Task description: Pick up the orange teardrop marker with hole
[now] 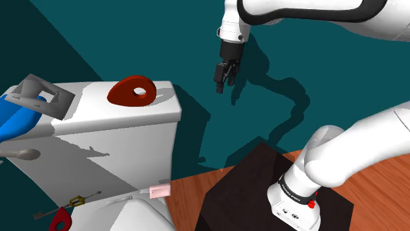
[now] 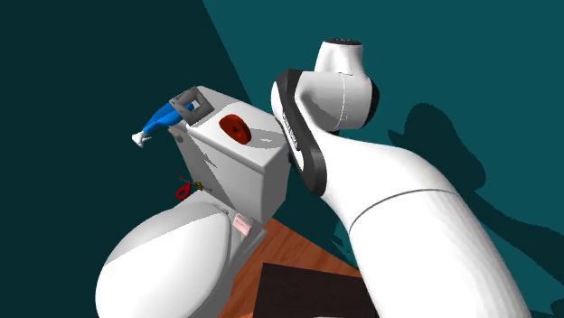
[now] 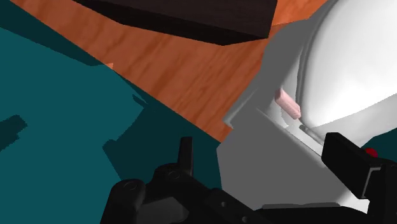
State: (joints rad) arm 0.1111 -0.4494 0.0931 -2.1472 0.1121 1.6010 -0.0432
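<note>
Move the gripper [image 1: 224,75], now empty with fingers spread and hanging off to the shoulder view's right of the toilet tank [image 1: 112,141], across above its lid [image 1: 92,108], then lower squarely onto the red-orange teardrop marker [image 1: 128,96] resting there (avoid nudging it off the edge).

This is a bathroom in a house. A white toilet [image 2: 181,248] stands against plain teal walls [image 1: 144,39], its boxy cistern [image 1: 112,131] rising behind the rounded lid. The floor [image 1: 187,197] beside it is laid with reddish-brown wood planking, as in a home.
</note>
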